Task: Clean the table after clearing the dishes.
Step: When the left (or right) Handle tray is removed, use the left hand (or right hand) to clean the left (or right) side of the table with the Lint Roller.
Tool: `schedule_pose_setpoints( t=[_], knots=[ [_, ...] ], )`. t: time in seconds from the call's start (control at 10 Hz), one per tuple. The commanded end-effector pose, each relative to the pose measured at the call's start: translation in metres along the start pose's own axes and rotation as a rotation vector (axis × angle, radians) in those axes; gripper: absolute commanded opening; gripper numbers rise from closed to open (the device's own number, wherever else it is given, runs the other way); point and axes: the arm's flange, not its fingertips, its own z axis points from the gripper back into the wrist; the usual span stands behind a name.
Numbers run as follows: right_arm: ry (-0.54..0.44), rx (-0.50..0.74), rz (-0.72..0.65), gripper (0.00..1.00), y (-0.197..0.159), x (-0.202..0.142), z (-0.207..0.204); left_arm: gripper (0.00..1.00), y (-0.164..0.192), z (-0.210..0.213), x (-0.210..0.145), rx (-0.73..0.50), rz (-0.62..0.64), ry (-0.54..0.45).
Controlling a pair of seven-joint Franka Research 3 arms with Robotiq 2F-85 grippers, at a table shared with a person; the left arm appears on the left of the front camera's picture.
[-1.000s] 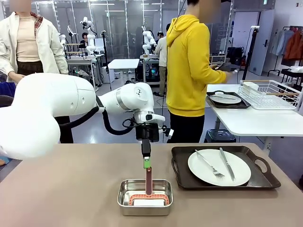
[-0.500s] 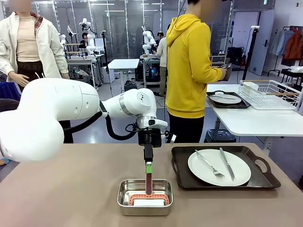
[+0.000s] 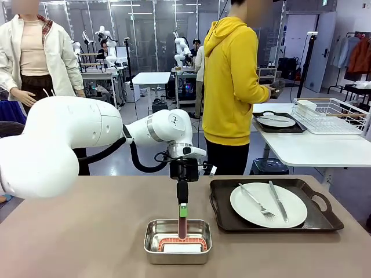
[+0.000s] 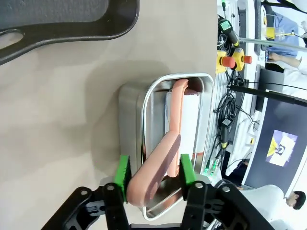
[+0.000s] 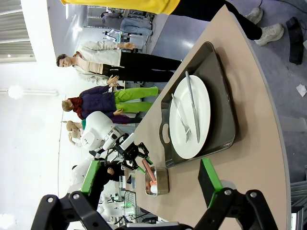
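The left gripper [image 4: 153,173] clamps the pink-handled wiper [image 4: 160,160] standing in the steel pan [image 3: 152,233], apparently to lift it. The right gripper [image 5: 149,175] gapes wide. A plate [image 3: 268,204] waits on its tray [image 3: 223,223] at the table's [image 3: 87,231] right side, uncleared.

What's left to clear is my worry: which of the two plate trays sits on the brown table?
The near tray right of the steel pan, on the brown table; the other tray lies on the white table beside the wire rack.
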Motion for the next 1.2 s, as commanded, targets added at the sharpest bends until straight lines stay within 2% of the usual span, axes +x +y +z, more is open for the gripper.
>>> schedule_pose_setpoints(
  t=[0.0,0.4,0.5,0.7,0.9,1.1],
  knots=[
    [-0.004,0.013,0.009,1.00,0.003,0.000,0.002,0.00,-0.006,0.001,0.000,-0.030,0.033,0.002],
    [-0.004,0.013,0.009,1.00,0.003,0.000,0.002,0.00,-0.013,-0.001,0.000,0.002,0.053,-0.001],
    [-0.004,0.013,0.009,1.00,0.003,0.000,0.002,0.00,-0.028,0.008,-0.005,0.031,0.081,-0.010],
    [-0.004,0.013,0.009,1.00,0.003,0.000,0.002,0.00,-0.077,0.031,-0.026,0.056,0.175,-0.046],
    [-0.004,0.013,0.009,1.00,0.003,0.000,0.002,0.00,-0.145,0.054,-0.072,0.118,0.286,-0.100],
    [-0.004,0.013,0.009,1.00,0.003,0.000,0.002,0.00,-0.188,0.061,-0.133,0.133,0.424,-0.267]
  ],
)
